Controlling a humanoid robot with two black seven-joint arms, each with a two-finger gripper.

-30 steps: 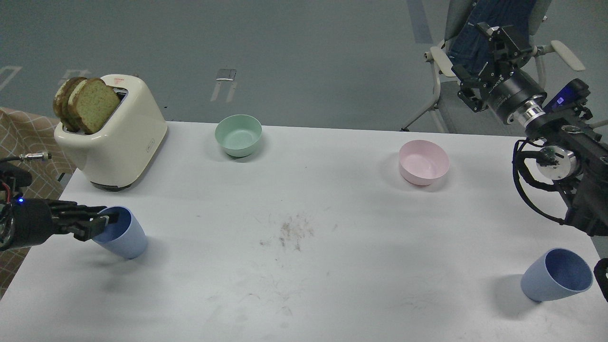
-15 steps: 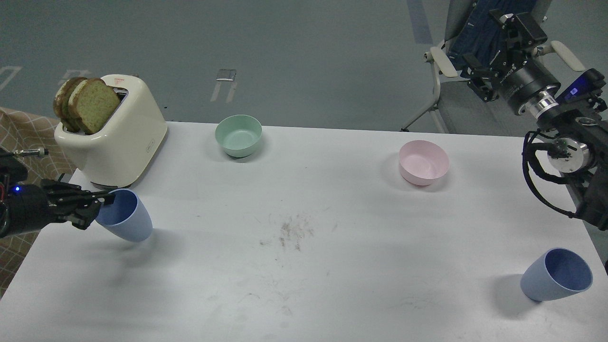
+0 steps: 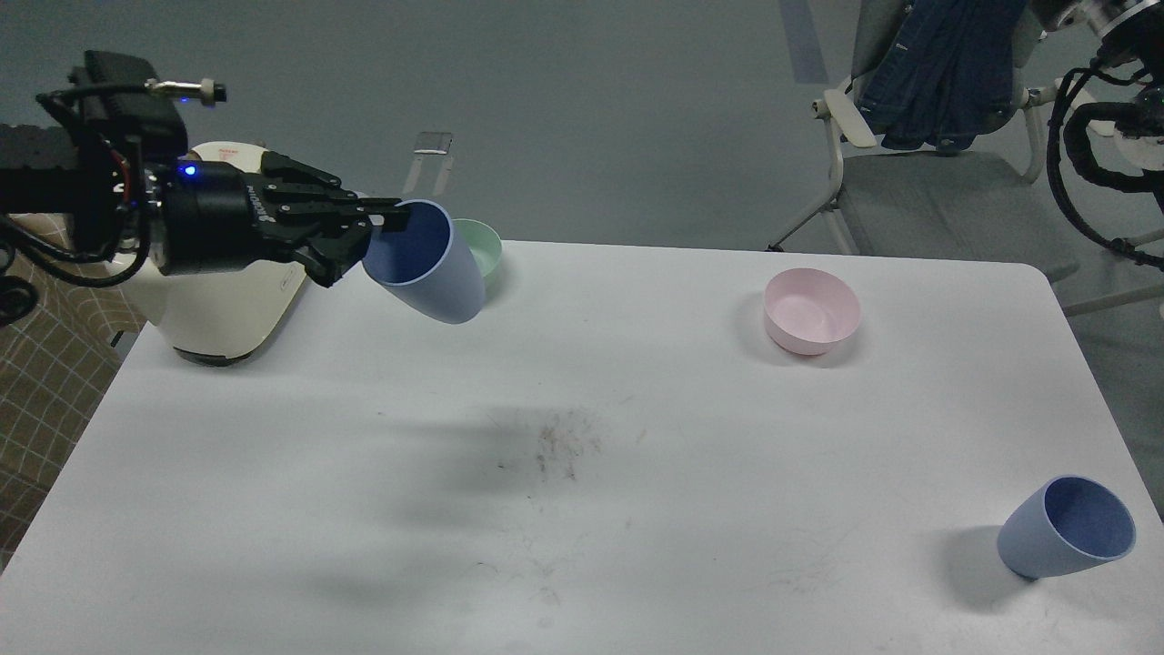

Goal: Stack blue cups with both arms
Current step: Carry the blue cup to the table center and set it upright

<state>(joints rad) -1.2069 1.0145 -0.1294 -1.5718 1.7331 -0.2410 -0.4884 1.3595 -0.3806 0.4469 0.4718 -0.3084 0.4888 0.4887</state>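
My left gripper (image 3: 377, 223) is shut on the rim of one blue cup (image 3: 432, 268) and holds it high above the table, tilted, with its mouth toward me, in front of the mint-green bowl. The second blue cup (image 3: 1066, 528) stands on the table at the near right, leaning slightly. Of my right arm (image 3: 1105, 100) only a cabled part shows at the top right corner; its gripper is out of view.
A cream toaster (image 3: 227, 314) stands at the back left, mostly hidden by my left arm. The mint-green bowl (image 3: 484, 253) peeks out behind the held cup. A pink bowl (image 3: 811, 310) sits at the back right. A chair with a blue jacket (image 3: 937, 73) stands beyond the white table (image 3: 582, 509).
My left gripper has lifted the blue cup off the table and carried it up and to the right. My right arm has risen up and away, taking its gripper out of view.
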